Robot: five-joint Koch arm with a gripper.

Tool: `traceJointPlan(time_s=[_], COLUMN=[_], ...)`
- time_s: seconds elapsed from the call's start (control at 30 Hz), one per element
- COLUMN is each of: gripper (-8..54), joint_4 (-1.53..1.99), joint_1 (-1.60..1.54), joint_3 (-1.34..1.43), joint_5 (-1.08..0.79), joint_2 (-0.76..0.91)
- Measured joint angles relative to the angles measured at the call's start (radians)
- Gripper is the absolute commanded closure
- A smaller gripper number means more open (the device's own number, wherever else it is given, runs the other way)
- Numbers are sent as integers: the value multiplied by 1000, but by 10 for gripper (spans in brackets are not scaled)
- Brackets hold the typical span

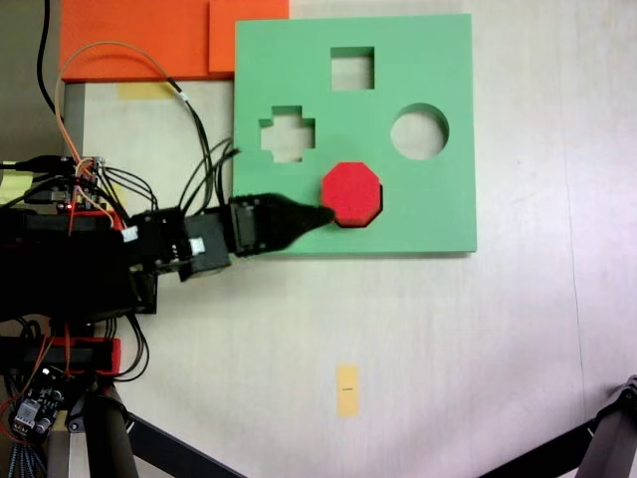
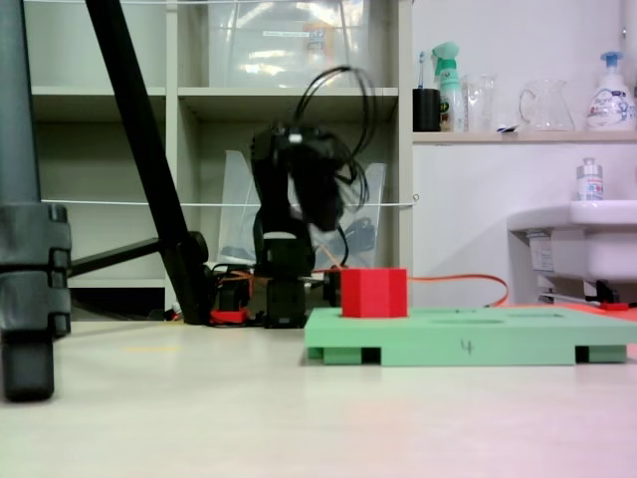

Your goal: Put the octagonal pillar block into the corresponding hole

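Observation:
The red octagonal pillar block (image 1: 351, 191) stands upright on the lower middle of the green foam board (image 1: 438, 214), its body rising well above the board's top (image 2: 374, 292). The corresponding hole is mostly hidden: its dark cutout edge shows at the block's right and lower sides. My black gripper (image 1: 324, 214) reaches in from the left in a fixed view, and its pointed tip is at the block's lower left side. Only one dark tip shows, so I cannot tell how the jaws stand or whether they touch the block. From the low fixed view the arm (image 2: 304, 189) hangs behind the block.
The board has a cross cutout (image 1: 288, 134), a square cutout (image 1: 352, 68) and a round cutout (image 1: 419, 131). Orange foam pieces (image 1: 139, 35) lie at the top left. A yellow tape mark (image 1: 346, 388) is on the table. Tripod legs (image 2: 139, 149) and loose cables (image 1: 189, 110) stand left.

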Motion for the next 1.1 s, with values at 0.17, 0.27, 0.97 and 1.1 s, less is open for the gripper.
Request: traceJointPlan(time_s=[0.17, 0.27, 0.97, 1.1], gripper=[69, 69, 114, 114], joint_4=[-270, -291, -506, -506], joint_1=[141, 202, 229, 229], joint_3=[390, 520, 681, 681], joint_5=[-71, -77, -71, -71], joint_2=[6, 6, 6, 6])
